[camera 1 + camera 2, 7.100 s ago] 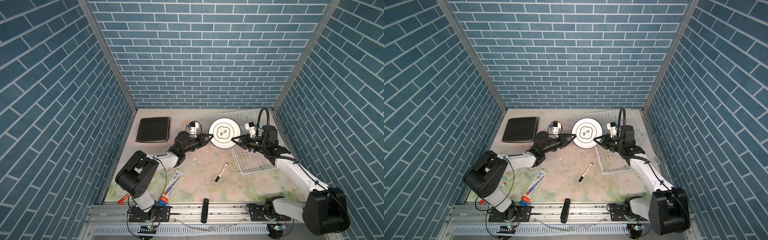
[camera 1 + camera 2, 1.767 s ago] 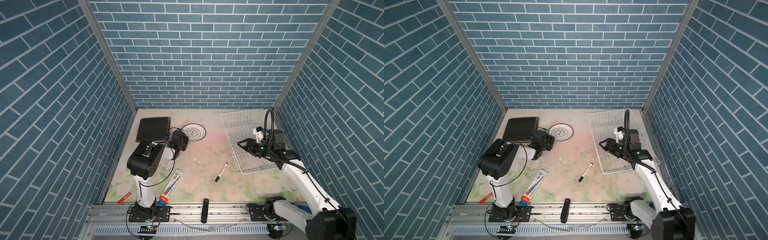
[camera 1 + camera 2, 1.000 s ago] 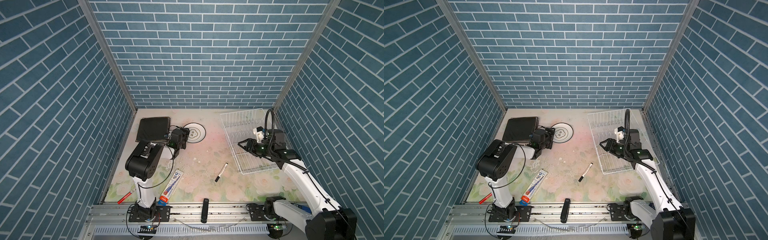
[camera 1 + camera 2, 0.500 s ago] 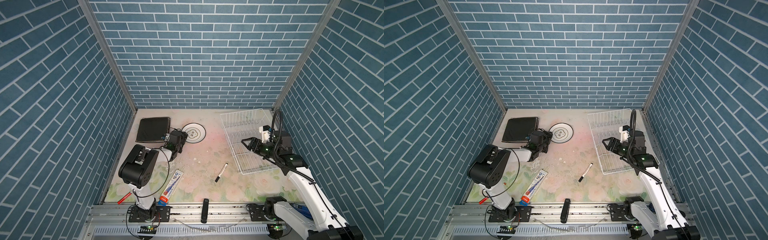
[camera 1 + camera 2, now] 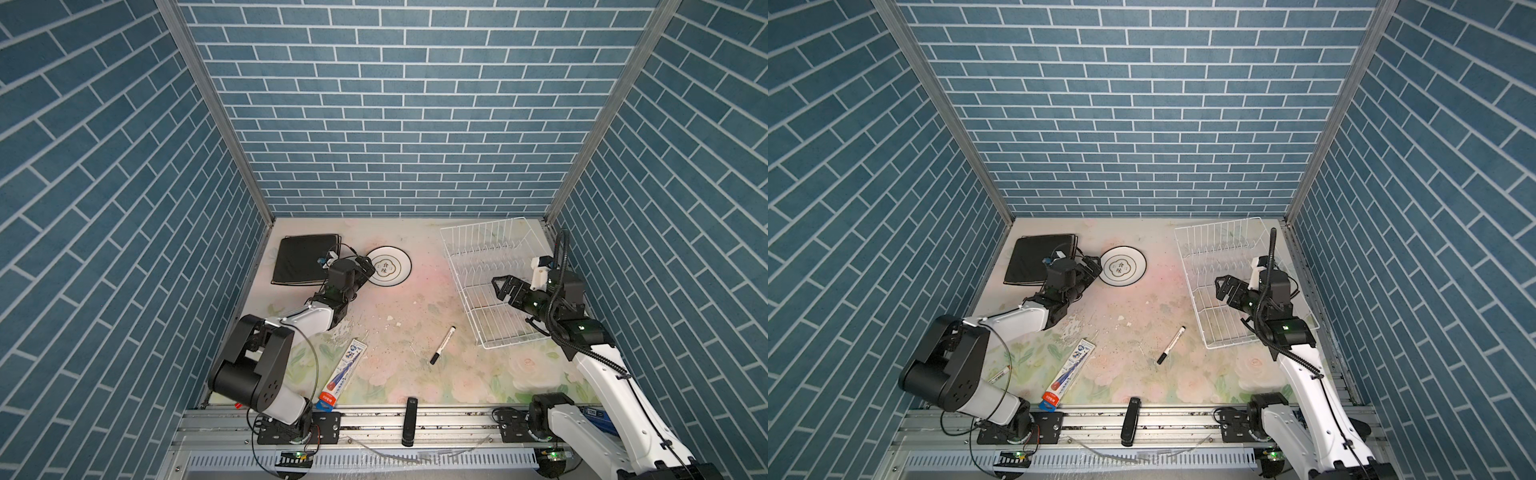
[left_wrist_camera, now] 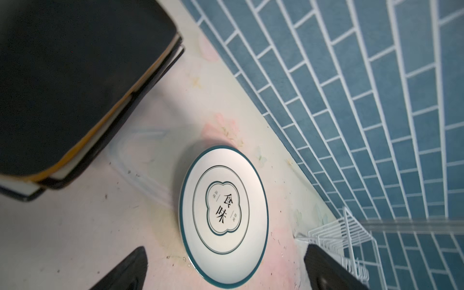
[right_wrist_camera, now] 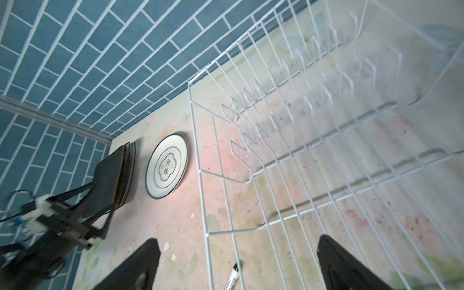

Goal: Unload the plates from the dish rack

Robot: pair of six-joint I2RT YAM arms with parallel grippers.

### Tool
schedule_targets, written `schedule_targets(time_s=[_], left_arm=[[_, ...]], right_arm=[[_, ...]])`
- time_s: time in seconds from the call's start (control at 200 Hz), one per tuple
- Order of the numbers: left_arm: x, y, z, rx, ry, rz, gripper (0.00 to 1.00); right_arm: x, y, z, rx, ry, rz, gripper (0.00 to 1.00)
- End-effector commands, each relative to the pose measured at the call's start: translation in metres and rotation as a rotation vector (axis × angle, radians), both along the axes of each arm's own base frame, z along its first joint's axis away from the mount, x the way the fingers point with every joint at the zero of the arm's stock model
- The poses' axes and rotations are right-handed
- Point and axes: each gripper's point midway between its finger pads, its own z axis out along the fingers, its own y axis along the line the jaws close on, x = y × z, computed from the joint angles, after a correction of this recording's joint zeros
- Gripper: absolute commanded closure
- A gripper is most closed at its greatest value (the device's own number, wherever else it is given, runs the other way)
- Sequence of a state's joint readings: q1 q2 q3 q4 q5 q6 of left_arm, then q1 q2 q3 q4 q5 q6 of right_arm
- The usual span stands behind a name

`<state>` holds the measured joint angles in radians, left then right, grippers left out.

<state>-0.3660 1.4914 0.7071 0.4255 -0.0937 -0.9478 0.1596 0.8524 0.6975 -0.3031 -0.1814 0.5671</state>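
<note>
I judge unloading done: the dish rack (image 5: pixel 490 249) stands empty, the round plate (image 5: pixel 390 266) and the square-plate stack (image 5: pixel 301 257) lie well apart from it, and the left gripper (image 5: pixel 366 266) and right gripper (image 5: pixel 500 287) both gape wide, holding nothing.

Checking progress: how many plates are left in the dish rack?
0. The dish rack holds none in any view. The round plate lies flat on the table, beside the stack of square plates at the back left.
</note>
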Motion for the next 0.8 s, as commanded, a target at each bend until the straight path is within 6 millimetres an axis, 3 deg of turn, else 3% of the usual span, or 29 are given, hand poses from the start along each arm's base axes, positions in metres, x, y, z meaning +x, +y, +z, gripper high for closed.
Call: schedule_targets(time_s=[0.0, 0.18, 0.31, 0.42, 0.66, 0.795], left_arm=[[-0.014, 0.01, 0.013, 0.253, -0.075, -0.093, 0.0], [-0.037, 0.016, 0.064, 0.502, -0.288, -0.195, 0.0], [-0.056, 0.029, 0.086, 0.674, -0.438, -0.189, 0.0], [-0.07, 0.042, 0.092, 0.816, -0.532, -0.149, 0.0], [-0.083, 0.09, 0.084, 0.981, -0.458, 0.071, 0.0], [-0.1, 0.12, 0.085, 1.043, -0.426, 0.219, 0.0]], right_arm=[[0.013, -0.032, 0.009, -0.168, -0.141, -0.112, 0.01], [0.021, -0.072, -0.001, -0.413, -0.226, -0.246, 0.01], [0.025, -0.091, -0.006, -0.539, -0.322, -0.317, 0.01], [0.029, -0.1, -0.016, -0.621, -0.349, -0.335, 0.01], [0.062, -0.102, -0.045, -0.716, -0.337, -0.288, 0.01], [0.07, -0.103, -0.055, -0.717, -0.335, -0.287, 0.01]])
